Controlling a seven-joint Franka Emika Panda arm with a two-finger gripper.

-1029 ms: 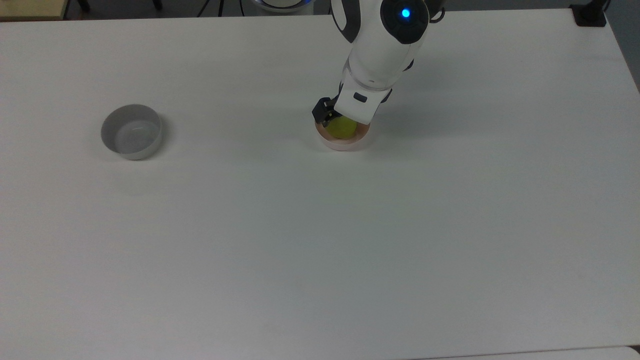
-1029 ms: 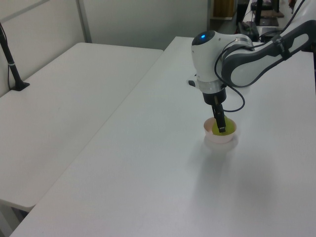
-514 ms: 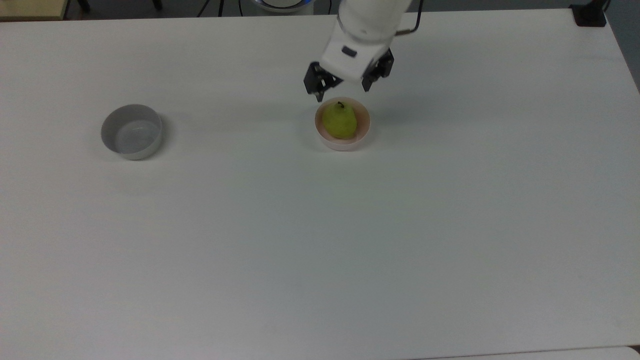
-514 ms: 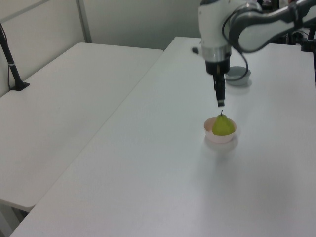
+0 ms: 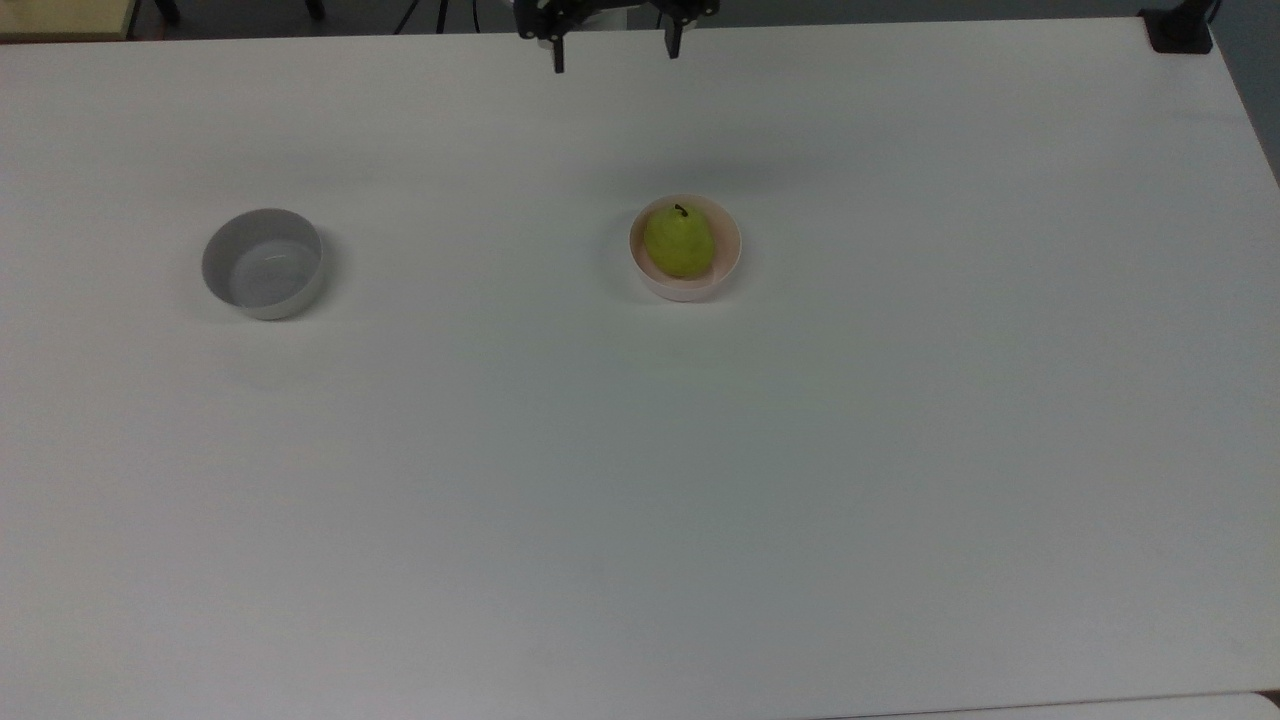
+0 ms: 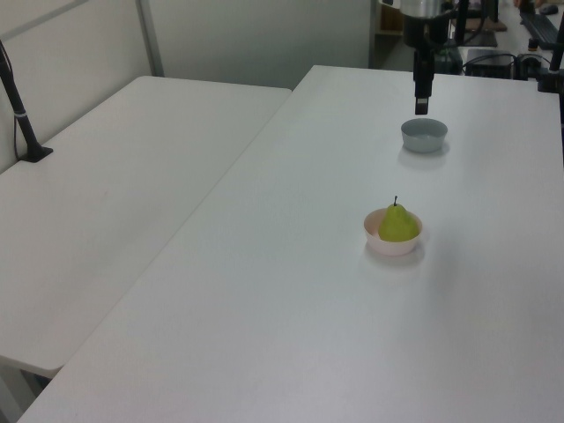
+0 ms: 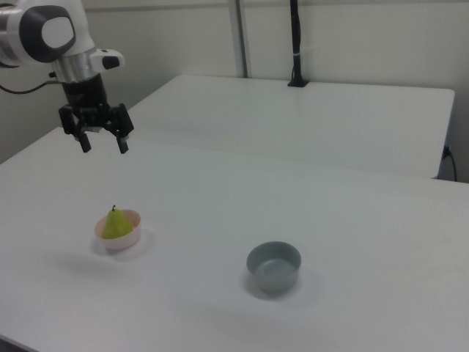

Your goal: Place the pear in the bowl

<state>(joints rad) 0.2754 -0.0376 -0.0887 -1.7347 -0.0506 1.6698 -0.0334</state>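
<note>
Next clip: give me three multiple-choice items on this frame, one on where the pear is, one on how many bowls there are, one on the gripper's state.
1. Where is the pear?
A. in the grey bowl
B. in the pink bowl
C. on the bare table

2. How many bowls stand on the table?
A. one
B. two
C. three

3. The gripper is
A. open, holding nothing
B. shut on the pear
C. shut on a bowl

Key: 1 B, the pear sits in the pink bowl. 2 B, that bowl plus the grey bowl. 3 A, the gripper hangs above the table, fingers spread.

pear yellow-green | bowl pale pink | second bowl grey | table white
</note>
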